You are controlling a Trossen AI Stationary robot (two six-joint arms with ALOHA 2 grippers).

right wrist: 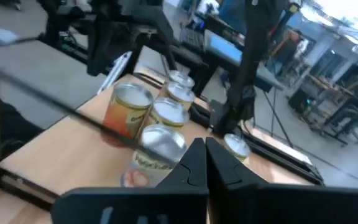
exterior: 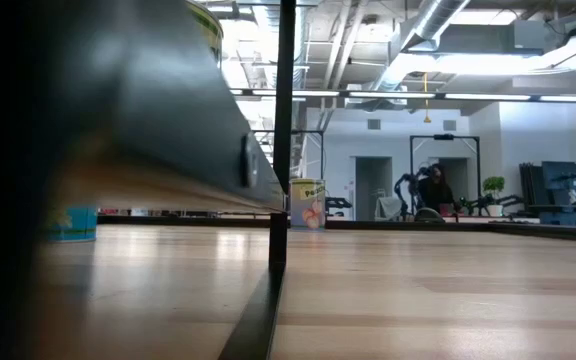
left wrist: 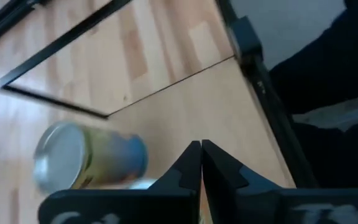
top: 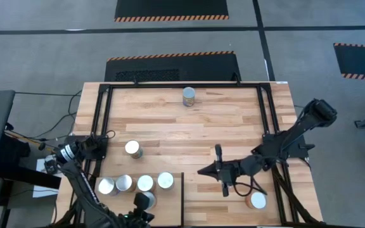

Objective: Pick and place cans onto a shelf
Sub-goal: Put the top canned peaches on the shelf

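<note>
Four cans point(top: 135, 183) stand in a row on the pale plywood shelf point(top: 166, 206) at the table's near left, and a fifth can point(top: 146, 200) stands just nearer. Single cans stand on the tabletop at left-centre point(top: 132, 149), far middle point(top: 188, 97) and near right point(top: 256, 201). My left gripper point(top: 142, 214) is at the near edge beside the fifth can, which shows in its wrist view point(left wrist: 86, 158); its fingers point(left wrist: 201, 152) are shut and empty. My right gripper point(top: 201, 171) is shut and empty over mid-table, pointing left at the shelf cans point(right wrist: 157, 118).
A black frame point(top: 182, 196) runs along the shelf's right side, and black rails point(top: 103, 120) border the table's left, far and right sides. In the low view the frame point(exterior: 273, 200) fills the near left, with the far can point(exterior: 308, 203) beyond.
</note>
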